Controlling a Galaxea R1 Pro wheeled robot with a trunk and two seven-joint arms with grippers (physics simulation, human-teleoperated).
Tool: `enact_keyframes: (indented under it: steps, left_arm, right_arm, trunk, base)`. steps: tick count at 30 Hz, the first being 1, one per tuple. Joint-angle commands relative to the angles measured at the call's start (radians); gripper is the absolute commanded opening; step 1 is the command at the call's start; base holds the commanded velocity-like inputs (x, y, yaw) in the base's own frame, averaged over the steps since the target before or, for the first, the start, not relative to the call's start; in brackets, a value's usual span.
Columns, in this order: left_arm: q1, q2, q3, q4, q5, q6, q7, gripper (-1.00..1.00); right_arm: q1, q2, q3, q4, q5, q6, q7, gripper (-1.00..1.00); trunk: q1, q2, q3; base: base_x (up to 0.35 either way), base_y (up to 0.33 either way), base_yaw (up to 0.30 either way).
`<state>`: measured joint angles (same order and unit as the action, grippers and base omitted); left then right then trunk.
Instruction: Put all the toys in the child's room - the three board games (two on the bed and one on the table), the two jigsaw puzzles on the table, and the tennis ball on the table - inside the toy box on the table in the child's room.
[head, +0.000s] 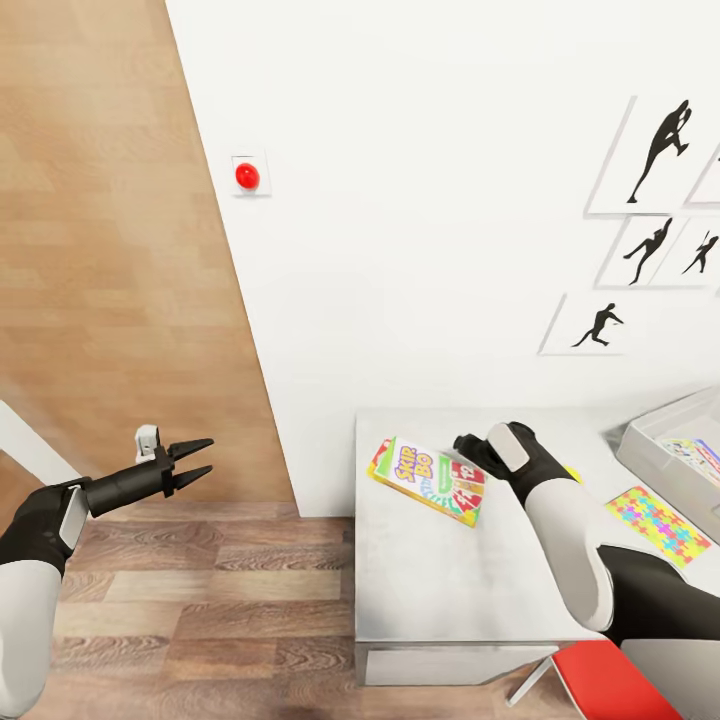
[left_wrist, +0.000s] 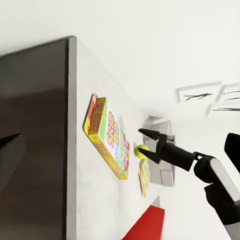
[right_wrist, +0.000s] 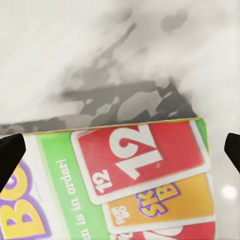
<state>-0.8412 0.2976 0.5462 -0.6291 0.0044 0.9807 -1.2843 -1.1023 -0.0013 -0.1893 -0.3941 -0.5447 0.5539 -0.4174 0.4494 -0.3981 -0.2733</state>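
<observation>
The left gripper (head: 200, 461) hangs over the wood-plank floor (head: 200, 600), well apart from the table (head: 440, 600), fingers parted and empty. The right arm reaches over the white table top, and the right gripper (left_wrist: 141, 141) is poised directly above the board game (head: 430, 480), jaws spread wide and not in contact with it; in the right wrist view a dark fingertip stands at each side of the box's red "12" card print (right_wrist: 132, 160). The board game lies flat near the table's edge. A jigsaw puzzle (head: 657, 522) lies flat further along the table. The tennis ball (left_wrist: 142, 151) rests beyond the game box, beside the toy box (head: 665, 440), which stands against the wall (head: 420, 200). Silhouette pictures (head: 650, 240) and a red button (head: 247, 176) occupy the wall.
</observation>
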Motion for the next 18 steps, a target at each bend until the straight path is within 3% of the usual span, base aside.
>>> enact_keyframes:
  steps: [1, 6, 18]
  left_arm:
    - [-0.001, 0.000, 0.001, 0.000, 0.000, 0.010, -0.003, 1.00]
    - [-0.001, 0.000, 0.001, 0.000, 0.000, 0.010, -0.003, 1.00]
    - [-0.001, 0.000, 0.001, 0.000, 0.000, 0.010, -0.003, 1.00]
  right_arm:
    - [-0.001, 0.000, -0.003, -0.002, -0.011, -0.001, -0.008, 1.00]
    - [-0.001, 0.000, -0.009, -0.002, -0.011, -0.044, -0.010, 1.00]
    - [-0.001, -0.002, -0.011, -0.002, -0.011, -0.060, -0.011, 1.00]
  trunk:
    - [0.001, -0.002, -0.002]
    - [0.001, -0.002, -0.002]
    - [0.001, -0.002, -0.002]
  base:
    - [0.009, 0.027, 0.000]
    - [0.053, 0.083, 0.000]
    - [0.012, 0.014, 0.000]
